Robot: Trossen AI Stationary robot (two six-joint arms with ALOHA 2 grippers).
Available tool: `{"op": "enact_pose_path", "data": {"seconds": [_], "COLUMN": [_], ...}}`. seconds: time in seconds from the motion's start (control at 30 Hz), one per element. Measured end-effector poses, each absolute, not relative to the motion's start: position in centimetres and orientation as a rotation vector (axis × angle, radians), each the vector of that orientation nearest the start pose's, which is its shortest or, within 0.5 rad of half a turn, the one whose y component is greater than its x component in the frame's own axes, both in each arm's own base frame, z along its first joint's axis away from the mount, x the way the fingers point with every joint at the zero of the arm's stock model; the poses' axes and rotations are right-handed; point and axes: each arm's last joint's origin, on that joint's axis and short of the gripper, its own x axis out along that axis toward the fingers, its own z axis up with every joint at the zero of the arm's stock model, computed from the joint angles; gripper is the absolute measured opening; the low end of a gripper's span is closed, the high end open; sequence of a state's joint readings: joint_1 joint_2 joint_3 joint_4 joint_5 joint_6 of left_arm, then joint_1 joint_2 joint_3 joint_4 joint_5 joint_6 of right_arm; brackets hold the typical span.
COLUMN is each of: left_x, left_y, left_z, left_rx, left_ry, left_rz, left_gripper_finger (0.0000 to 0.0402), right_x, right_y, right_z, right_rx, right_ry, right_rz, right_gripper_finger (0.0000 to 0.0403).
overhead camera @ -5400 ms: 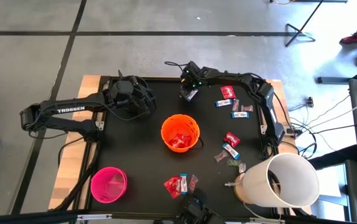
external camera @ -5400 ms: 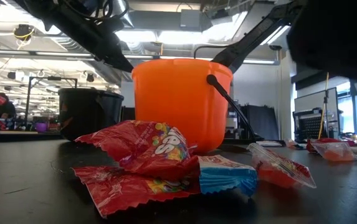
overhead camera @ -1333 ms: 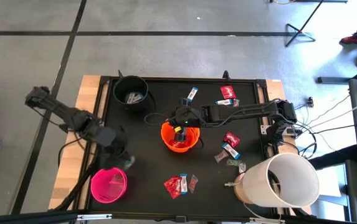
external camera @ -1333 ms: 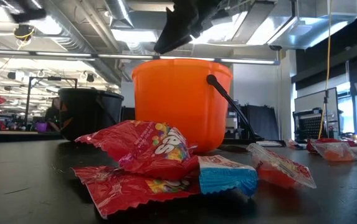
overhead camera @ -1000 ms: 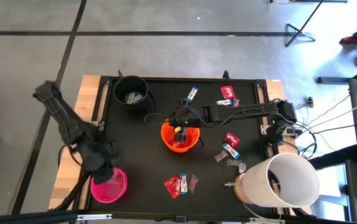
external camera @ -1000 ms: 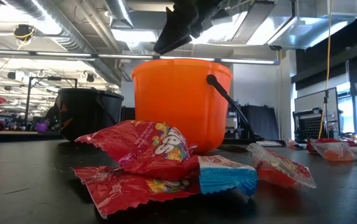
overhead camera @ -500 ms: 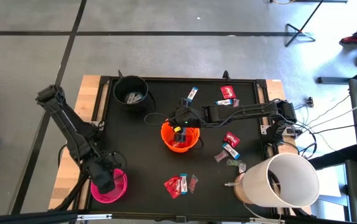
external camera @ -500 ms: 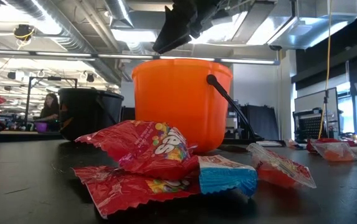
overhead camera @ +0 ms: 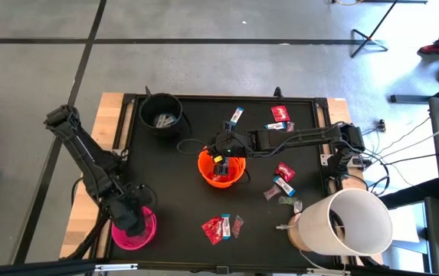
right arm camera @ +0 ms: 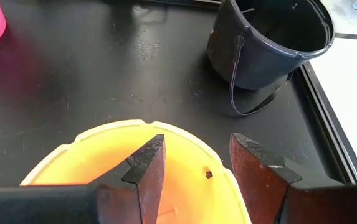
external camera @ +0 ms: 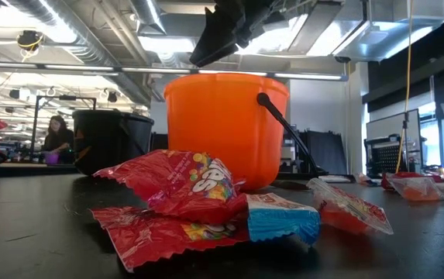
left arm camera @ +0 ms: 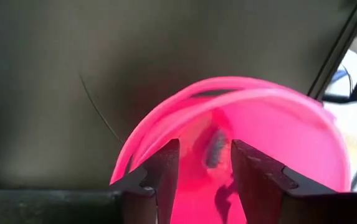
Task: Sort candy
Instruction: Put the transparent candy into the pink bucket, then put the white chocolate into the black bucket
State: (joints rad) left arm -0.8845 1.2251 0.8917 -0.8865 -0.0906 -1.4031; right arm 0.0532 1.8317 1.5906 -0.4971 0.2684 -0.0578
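Over on the left, the left gripper (overhead camera: 129,218) hangs right above the pink bucket (overhead camera: 144,232), its fingers (left arm camera: 159,174) parted with nothing between them. In the left wrist view a dark grey sweet (left arm camera: 215,147) shows below the gap, inside the bucket; whether it is falling or already lying on the bottom I can't tell. I'd judge this arm is at the drop-off end of one delivery.

At the far left corner of the black table (overhead camera: 181,192) stands the black bucket (overhead camera: 162,113), with something pale inside that looks like a wrapped candy.

In the middle, the orange bucket (overhead camera: 221,170) holds a layer of red packets. The right gripper (overhead camera: 221,153) sits over its rim, fingers (right arm camera: 148,163) spread apart and nothing gripped between them.

So all three buckets have something in them, but plenty is left. Just in front of the orange bucket lies a small heap of red packets with a blue-and-white bar (overhead camera: 222,227). Behind the bucket lies another blue-and-white bar (overhead camera: 237,116), with a red packet (overhead camera: 280,114) and a couple of small bars beside it toward the right. Further right, a red packet (overhead camera: 285,172) and a few mixed wrappers (overhead camera: 283,192) lie near the big white bucket (overhead camera: 342,222). By my reckoning the sort is well under way yet a good way from finished.
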Motion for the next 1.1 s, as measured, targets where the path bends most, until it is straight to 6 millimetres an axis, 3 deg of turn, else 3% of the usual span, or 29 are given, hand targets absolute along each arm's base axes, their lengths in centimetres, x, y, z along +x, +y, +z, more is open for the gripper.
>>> {"op": "enact_pose_path", "data": {"seconds": [0.53,0.8,0.9,1.1], "left_x": [14.9,15.6,15.9,16.6], "left_y": [-15.5,-15.6,-15.6,-15.5], "left_z": [23.9,24.0,24.1,25.0], "left_rx": [-0.459,-0.546,-0.587,-0.596], "left_ry": [1.115,1.179,1.193,1.185], "left_rz": [0.206,0.146,0.113,0.04], "left_gripper_finger": [0.0135,0.0135,0.0135,0.0135], "right_x": [41.1,40.2,39.5,38.9], "right_y": [1.4,1.1,0.5,-2.1], "right_z": [29.4,30.4,31.6,31.9], "right_rx": [-0.173,-0.225,-0.23,-0.2], "right_ry": [0.736,0.739,0.715,0.749], "right_rz": [-0.185,-0.25,-0.286,-0.318], "right_gripper_finger": [0.0179,0.0179,0.0179,0.0179]}}
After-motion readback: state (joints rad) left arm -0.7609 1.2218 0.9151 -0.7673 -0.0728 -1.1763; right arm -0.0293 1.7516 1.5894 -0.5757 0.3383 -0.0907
